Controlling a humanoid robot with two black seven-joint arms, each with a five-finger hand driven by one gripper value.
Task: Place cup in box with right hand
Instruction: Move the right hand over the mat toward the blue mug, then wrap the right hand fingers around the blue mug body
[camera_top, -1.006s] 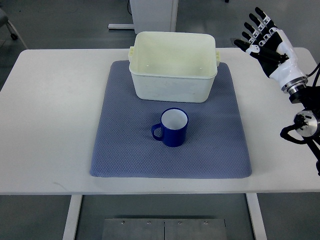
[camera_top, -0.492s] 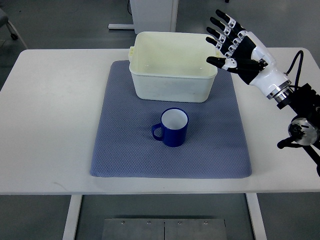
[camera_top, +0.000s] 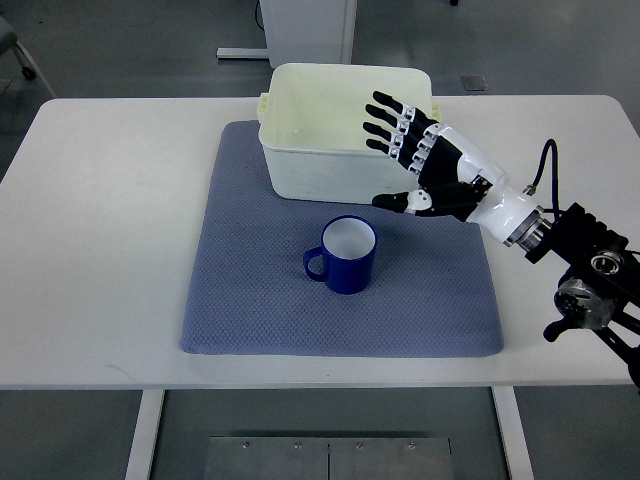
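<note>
Right hand (camera_top: 428, 165) hovers with fingers spread wide, holding nothing, over the box's (camera_top: 300, 170) right side; blue cup (camera_top: 343, 254) stands mid-desk on the mat (camera_top: 240, 300).

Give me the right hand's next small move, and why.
Probably lower the right hand down and left toward the cup, fingers kept spread. The hand is open, holds nothing, and hovers over the box's right front corner, up and right of the cup. The cup stands upright on the mat, handle pointing left, so its right side looks free for a grasp.
</note>
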